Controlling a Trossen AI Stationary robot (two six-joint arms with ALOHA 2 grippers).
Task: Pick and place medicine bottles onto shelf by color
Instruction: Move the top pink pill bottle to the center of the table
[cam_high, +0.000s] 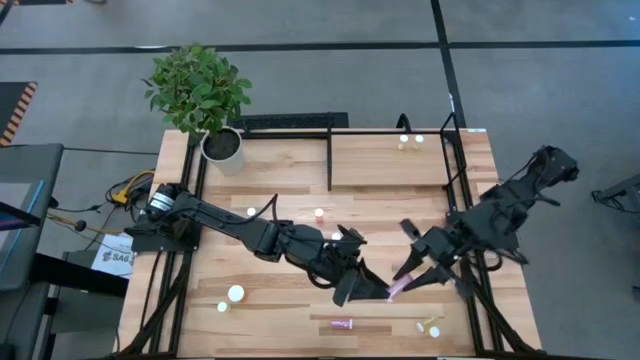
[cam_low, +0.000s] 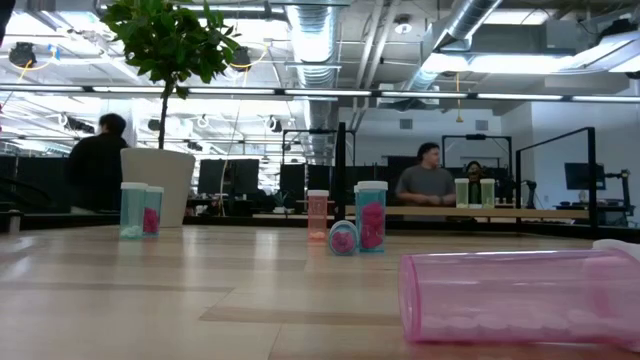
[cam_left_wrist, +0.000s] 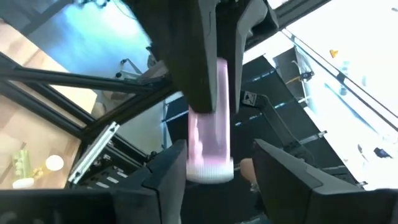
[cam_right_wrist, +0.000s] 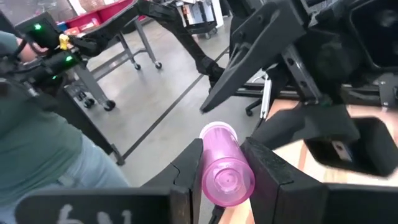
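Note:
A pink medicine bottle (cam_high: 397, 288) with a white cap hangs above the table's near right part, between my two grippers. My right gripper (cam_right_wrist: 227, 180) is shut on it. My left gripper (cam_left_wrist: 217, 171) is open, with its fingers on either side of the bottle's cap end (cam_left_wrist: 210, 173); a gap shows on one side. The shelf (cam_high: 390, 165) lies at the table's far right, with two bottles (cam_high: 411, 141) upright on it. More bottles (cam_high: 343, 324) stand or lie on the tabletop. My right gripper pinches the bottle's pink body (cam_right_wrist: 227, 163) between its two fingers, at the end away from the cap. The fingers come about level from the table's right and lie along the bottle. The bottle is lifted clear, cap toward my left gripper. My left gripper has one finger (cam_left_wrist: 177, 165) close beside the cap; I cannot tell whether it touches.
A potted plant (cam_high: 222, 145) stands at the far left corner. Small bottles (cam_high: 236, 293) are scattered at the near left, middle (cam_high: 319, 213) and near right (cam_high: 430, 325). A black frame (cam_high: 450, 170) edges the table. People (cam_low: 426, 182) are in the room beyond.

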